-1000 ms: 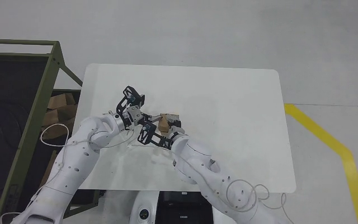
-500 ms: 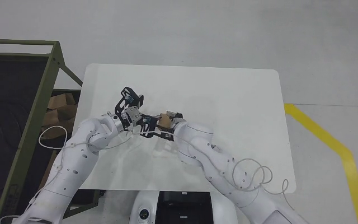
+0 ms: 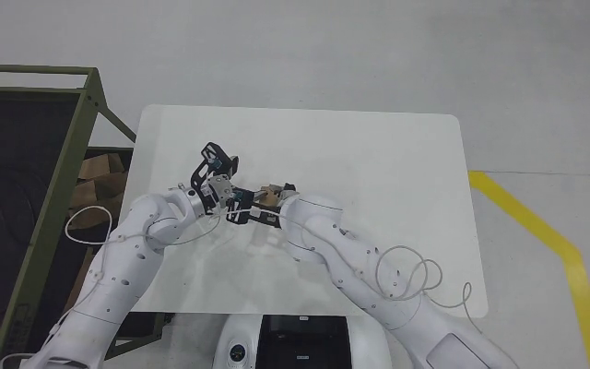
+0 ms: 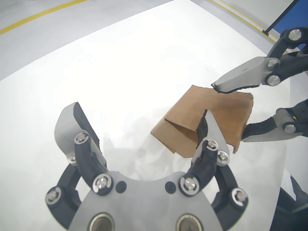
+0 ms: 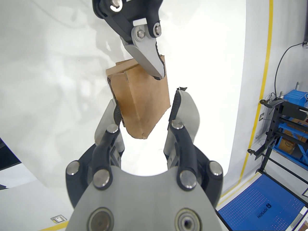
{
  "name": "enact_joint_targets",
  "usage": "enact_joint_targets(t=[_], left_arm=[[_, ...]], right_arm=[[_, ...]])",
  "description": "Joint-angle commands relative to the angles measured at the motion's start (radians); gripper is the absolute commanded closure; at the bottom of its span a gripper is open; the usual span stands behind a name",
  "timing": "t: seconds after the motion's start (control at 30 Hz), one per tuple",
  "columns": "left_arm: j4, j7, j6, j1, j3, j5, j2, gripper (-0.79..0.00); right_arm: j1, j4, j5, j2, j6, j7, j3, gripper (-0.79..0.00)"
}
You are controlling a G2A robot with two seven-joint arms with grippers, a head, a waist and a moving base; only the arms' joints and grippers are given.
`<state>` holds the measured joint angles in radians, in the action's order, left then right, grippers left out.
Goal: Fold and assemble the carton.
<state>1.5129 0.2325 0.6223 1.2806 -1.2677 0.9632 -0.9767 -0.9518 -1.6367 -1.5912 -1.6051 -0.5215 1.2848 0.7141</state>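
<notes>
Swung right gripper (image 5: 146, 98) in around the brown carton (image 4: 216, 111), fingers apart. Left gripper (image 4: 141, 109) spread wide, one finger touching the carton.

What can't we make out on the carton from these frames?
- Left wrist view: a finger of the left gripper stands before the open end of the small brown cardboard carton; the inside is hidden.
- Right wrist view: ahead of the right gripper, the left gripper's finger covers the carton's far end; its other finger is cut off at the picture's edge.
- Top view: the carton is too small, and half covered by the grippers, to read its folds.
</notes>
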Motion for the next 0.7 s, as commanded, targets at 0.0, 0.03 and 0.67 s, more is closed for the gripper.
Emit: enact_joint_targets(t=[0.0, 0.03, 0.67], left_arm=[[-0.002, 0.002, 0.002, -0.002, 0.001, -0.001, -0.001, -0.785], [-0.003, 0.003, 0.002, -0.003, 0.001, -0.001, -0.001, -0.785], [-0.017, -0.002, -0.001, -0.01, -0.004, -0.007, -0.006, -0.785]], right_arm=[[0.001, 0.002, -0.001, -0.001, 0.002, -0.004, -0.004, -0.385], [0.003, 0.004, -0.002, -0.002, 0.001, -0.005, -0.005, -0.385], [0.011, 0.027, 0.007, -0.006, -0.001, -0.014, -0.002, -0.299]])
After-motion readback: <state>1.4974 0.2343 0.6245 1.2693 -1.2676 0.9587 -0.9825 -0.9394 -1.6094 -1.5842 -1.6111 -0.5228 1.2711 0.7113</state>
